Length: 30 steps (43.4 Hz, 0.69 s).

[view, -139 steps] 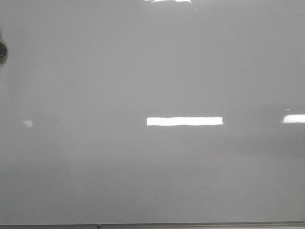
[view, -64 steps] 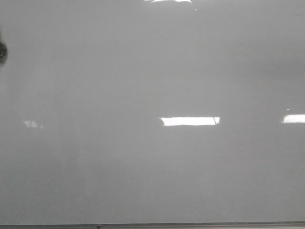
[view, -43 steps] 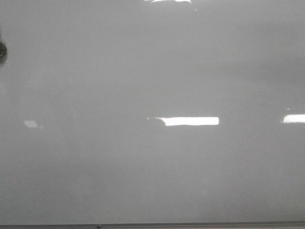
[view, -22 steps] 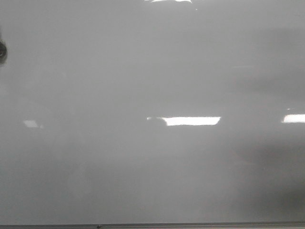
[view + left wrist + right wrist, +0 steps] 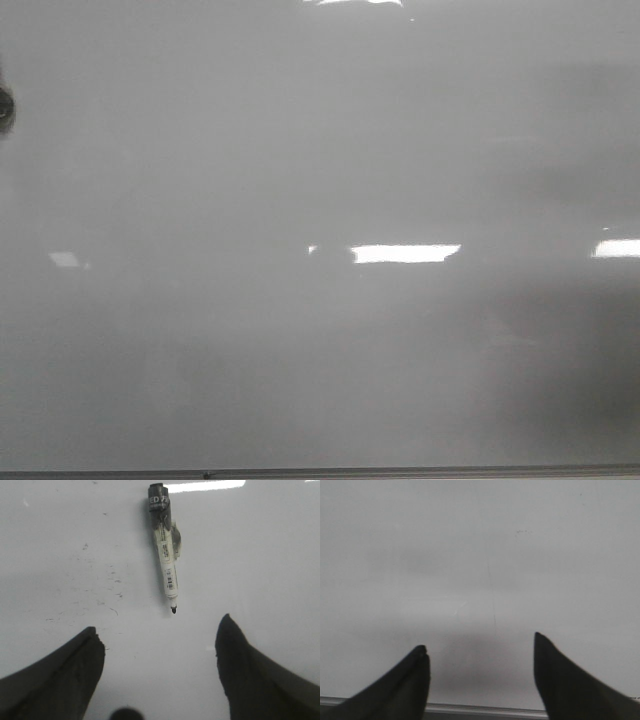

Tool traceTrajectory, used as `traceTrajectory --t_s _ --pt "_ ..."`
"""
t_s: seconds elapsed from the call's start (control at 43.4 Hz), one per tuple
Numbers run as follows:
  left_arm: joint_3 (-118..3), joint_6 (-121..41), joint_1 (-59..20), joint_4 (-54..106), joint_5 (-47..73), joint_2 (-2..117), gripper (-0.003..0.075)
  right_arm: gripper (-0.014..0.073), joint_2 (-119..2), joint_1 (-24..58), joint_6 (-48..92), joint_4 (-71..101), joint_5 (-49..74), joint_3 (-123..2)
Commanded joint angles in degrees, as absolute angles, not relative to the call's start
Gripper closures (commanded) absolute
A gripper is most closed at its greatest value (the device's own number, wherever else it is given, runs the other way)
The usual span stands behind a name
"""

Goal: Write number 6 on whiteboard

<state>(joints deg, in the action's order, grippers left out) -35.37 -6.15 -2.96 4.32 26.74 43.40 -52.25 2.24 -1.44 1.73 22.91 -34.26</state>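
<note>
The whiteboard [image 5: 320, 150] fills the front view, glossy and pale grey, with no arm over it there. No number 6 shows in any view. In the left wrist view a marker [image 5: 166, 555] lies flat on the whiteboard [image 5: 60, 540]; it has a white barrel, a black end, and a bare dark tip pointing toward my left gripper [image 5: 160, 625]. That gripper is open and empty, a short way from the tip. My right gripper [image 5: 479, 641] is also open and empty, over bare whiteboard [image 5: 480, 540].
A thin metal edge strip [image 5: 400, 470] runs along the board's near side and shows by the right fingers [image 5: 470, 709]. A dark round object [image 5: 4, 105] sits at the board's left edge. Faint old pen specks [image 5: 107, 580] lie beside the marker.
In the front view the bright central reflection has shortened from its left end, and a soft shadow has spread over the board's right and lower right.
</note>
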Motion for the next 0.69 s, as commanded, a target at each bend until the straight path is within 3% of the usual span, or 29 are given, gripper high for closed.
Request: traceTrajectory --t_s 0.0,0.668 --pt "-37.2 -6.0 -3.4 4.9 22.5 44.7 0.0195 -0.0008 -52.0 2.2 -1.1 1.3 18.8 -36.2" --pt "-37.2 -6.0 -3.4 4.9 21.0 51.7 0.0195 -0.0008 -52.0 2.2 -1.1 1.3 18.8 -36.2"
